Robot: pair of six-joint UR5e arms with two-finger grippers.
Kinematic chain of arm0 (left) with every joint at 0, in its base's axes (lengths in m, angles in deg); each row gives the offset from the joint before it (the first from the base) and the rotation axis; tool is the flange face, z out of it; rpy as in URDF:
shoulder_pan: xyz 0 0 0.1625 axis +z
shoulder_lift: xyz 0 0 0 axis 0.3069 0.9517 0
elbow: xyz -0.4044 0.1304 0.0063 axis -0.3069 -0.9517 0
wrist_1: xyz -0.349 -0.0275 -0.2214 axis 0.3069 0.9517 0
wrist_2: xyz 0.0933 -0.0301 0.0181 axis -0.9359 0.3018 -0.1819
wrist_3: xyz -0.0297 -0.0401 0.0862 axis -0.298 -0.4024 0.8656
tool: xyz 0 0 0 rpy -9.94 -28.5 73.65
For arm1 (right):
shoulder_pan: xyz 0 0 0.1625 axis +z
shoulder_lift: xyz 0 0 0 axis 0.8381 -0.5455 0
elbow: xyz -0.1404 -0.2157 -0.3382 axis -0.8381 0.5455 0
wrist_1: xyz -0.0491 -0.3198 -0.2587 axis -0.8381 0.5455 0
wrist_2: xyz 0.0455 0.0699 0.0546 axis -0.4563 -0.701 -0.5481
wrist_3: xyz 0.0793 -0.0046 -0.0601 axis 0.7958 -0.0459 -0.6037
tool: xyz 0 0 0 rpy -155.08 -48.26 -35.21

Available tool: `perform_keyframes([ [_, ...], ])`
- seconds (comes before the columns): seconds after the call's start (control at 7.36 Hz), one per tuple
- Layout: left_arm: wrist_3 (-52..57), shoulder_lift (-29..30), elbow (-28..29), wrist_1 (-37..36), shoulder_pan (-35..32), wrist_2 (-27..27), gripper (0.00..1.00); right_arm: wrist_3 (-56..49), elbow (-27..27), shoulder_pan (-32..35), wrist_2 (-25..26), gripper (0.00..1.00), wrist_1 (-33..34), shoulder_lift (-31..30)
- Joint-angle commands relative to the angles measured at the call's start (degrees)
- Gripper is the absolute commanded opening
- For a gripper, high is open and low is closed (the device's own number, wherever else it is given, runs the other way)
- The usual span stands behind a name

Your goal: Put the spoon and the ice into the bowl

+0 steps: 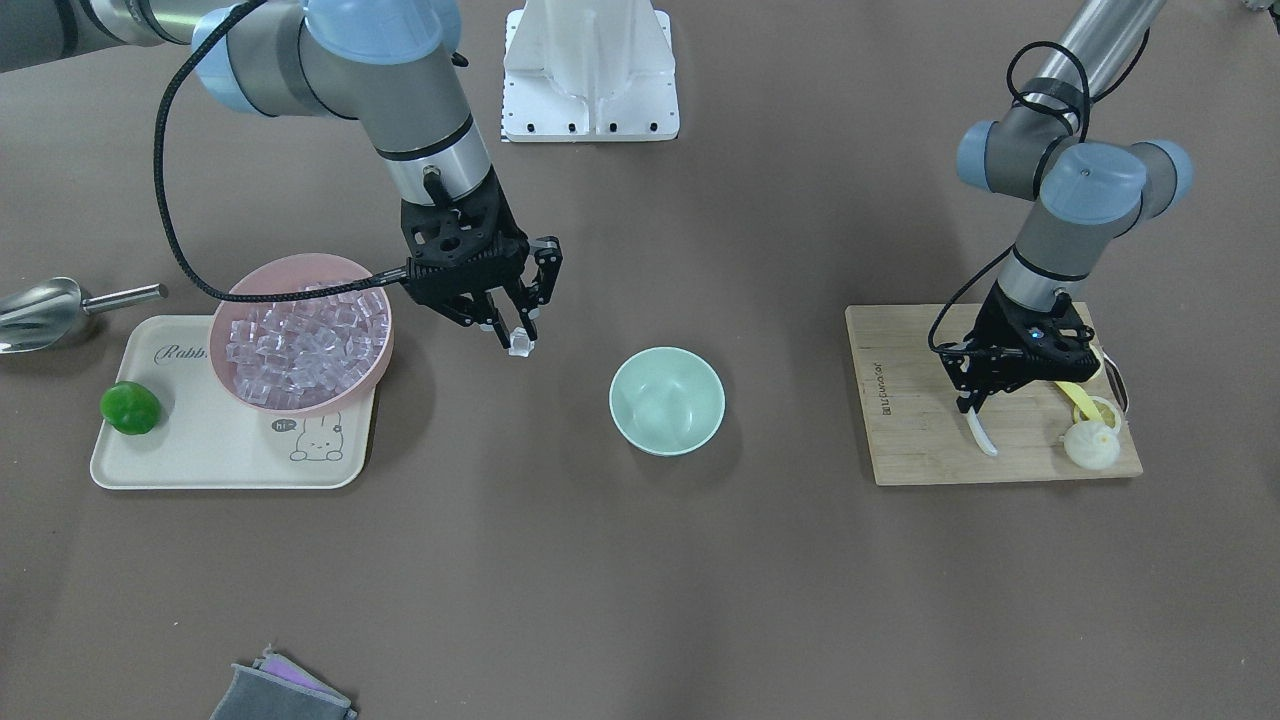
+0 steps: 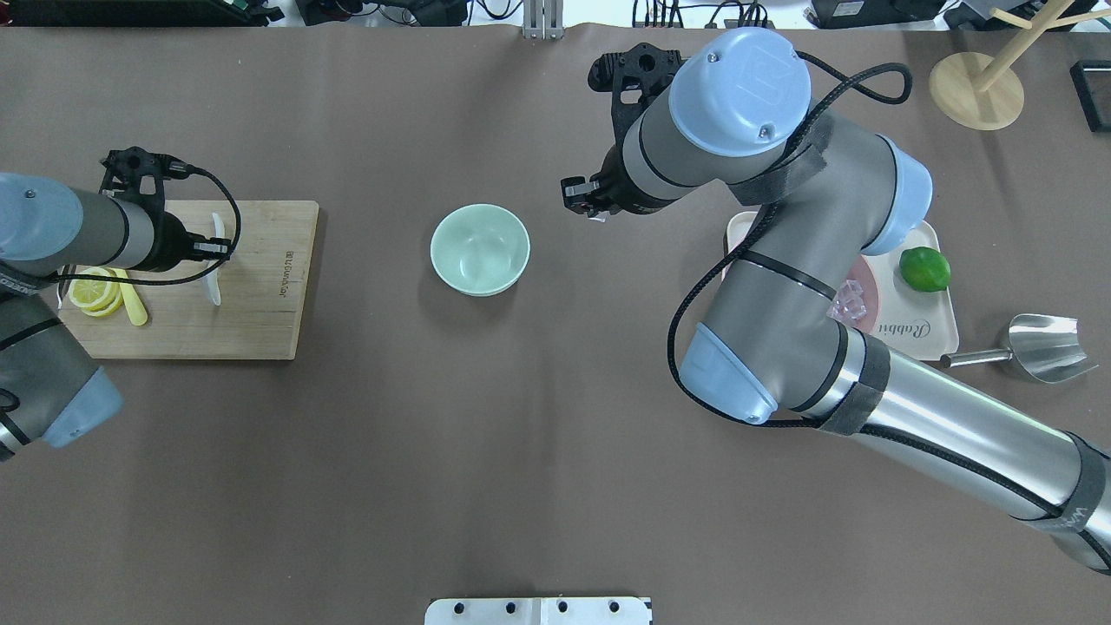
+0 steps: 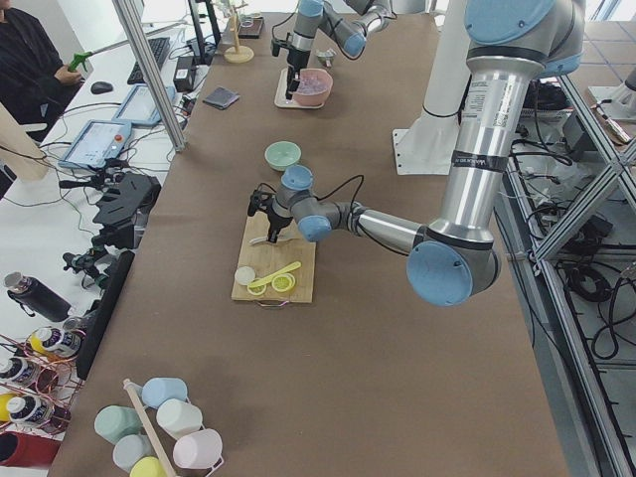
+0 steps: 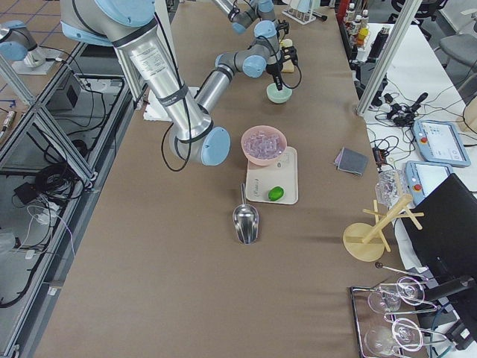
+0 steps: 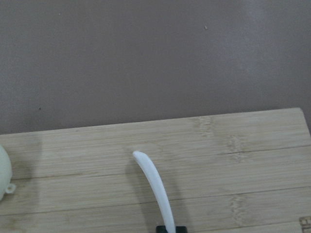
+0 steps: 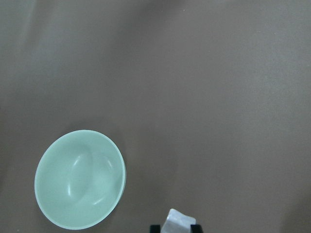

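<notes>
The mint-green bowl stands empty at the table's middle; it also shows in the overhead view and the right wrist view. My right gripper is shut on one clear ice cube, held above the table between the pink bowl and the mint-green bowl. The cube shows in the right wrist view, right of the bowl. My left gripper is shut on the white spoon over the wooden board. The spoon's free end points out over the board.
A pink bowl full of ice cubes sits on a cream tray with a lime. A steel scoop lies beside the tray. A yellow spoon, lemon slices and a white bun lie on the board. A grey cloth lies at the near edge.
</notes>
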Motion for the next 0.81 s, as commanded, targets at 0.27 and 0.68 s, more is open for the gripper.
perform_keyframes([
  [0.27,-0.1,12.09,-1.14,-10.7,-12.24,16.68,0.0,3.56,10.47,-4.52,8.4,0.0,-0.6,9.13],
  [0.68,-9.2,19.94,-0.97,-14.27,-11.65,16.79,0.0,7.32,22.7,-8.22,16.51,0.0,-13.07,12.66],
])
